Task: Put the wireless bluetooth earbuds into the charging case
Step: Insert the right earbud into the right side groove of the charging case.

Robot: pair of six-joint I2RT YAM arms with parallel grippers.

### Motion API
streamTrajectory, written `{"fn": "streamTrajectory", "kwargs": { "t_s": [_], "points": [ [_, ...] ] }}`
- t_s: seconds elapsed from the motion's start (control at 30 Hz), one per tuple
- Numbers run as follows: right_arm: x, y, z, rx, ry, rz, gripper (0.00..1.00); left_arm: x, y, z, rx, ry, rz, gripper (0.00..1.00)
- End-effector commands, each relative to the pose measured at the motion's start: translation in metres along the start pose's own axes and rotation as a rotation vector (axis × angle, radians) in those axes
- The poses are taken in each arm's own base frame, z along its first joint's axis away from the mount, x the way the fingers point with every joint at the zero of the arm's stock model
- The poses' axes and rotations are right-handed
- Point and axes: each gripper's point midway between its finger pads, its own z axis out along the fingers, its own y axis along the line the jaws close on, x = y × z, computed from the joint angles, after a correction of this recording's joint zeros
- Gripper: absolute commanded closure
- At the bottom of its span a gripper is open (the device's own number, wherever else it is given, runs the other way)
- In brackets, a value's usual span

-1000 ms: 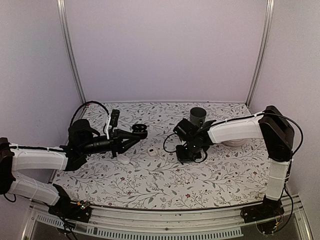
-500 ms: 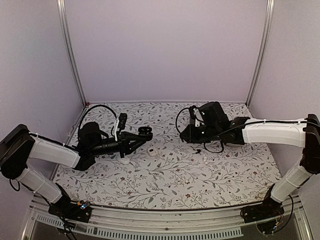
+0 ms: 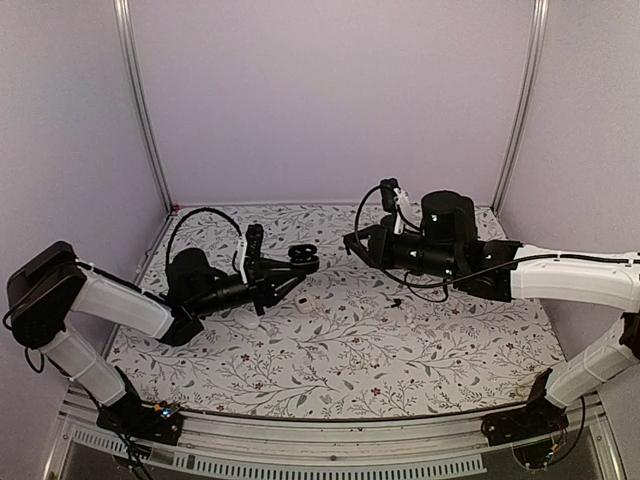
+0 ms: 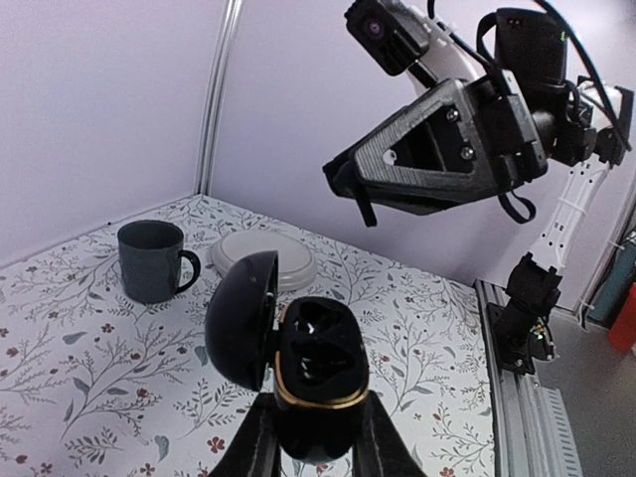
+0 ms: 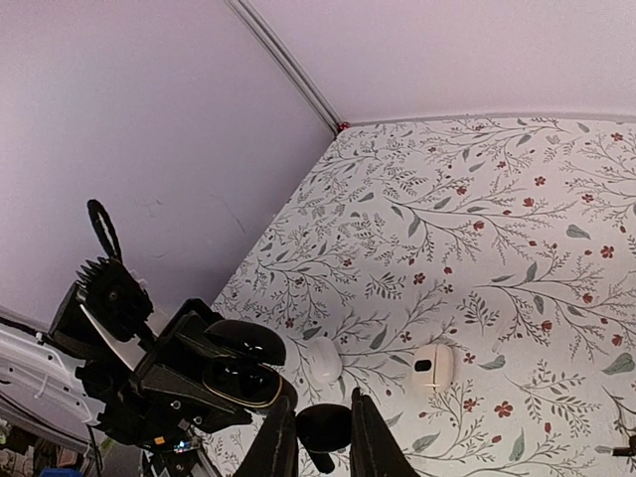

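Case (image 4: 316, 370) (open), left gripper (image 4: 316, 437); earbud (image 5: 324, 430), right gripper (image 5: 318, 419)

My black, egg-shaped charging case (image 4: 316, 370) stands upright, pinched in my left gripper (image 4: 318, 442) above the tabletop just left of its middle. Its lid is swung open sideways, a gold rim circling 2 dark wells. 1 black earbud (image 5: 323, 425) sits clamped in my right gripper (image 5: 320, 444), near the case.

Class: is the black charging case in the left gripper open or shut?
Open: the charging case has its lid swung back, exposing the inner wells.
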Motion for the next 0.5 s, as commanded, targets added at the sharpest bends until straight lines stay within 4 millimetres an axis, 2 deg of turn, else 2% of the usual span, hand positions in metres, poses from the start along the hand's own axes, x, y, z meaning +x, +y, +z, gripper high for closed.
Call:
{"fn": "streamTrajectory", "kwargs": {
  "t_s": [0.0,0.17,0.27,0.47],
  "points": [
    [-0.036,0.034,-0.015,-0.075,-0.157,-0.012,0.82,-0.035,-0.010,0.009,-0.016,-0.127,0.141,1.00],
    [-0.048,0.053,-0.022,-0.131,-0.215,-0.022,0.82,-0.043,-0.012,0.014,-0.061,-0.151,0.187,1.00],
    [-0.049,0.061,-0.025,-0.160,-0.228,-0.025,0.82,-0.049,-0.011,0.015,-0.085,-0.167,0.193,1.00],
    [-0.050,0.075,-0.030,-0.233,-0.252,-0.030,0.82,-0.061,-0.022,0.019,-0.078,-0.199,0.214,1.00]
  ]
}}
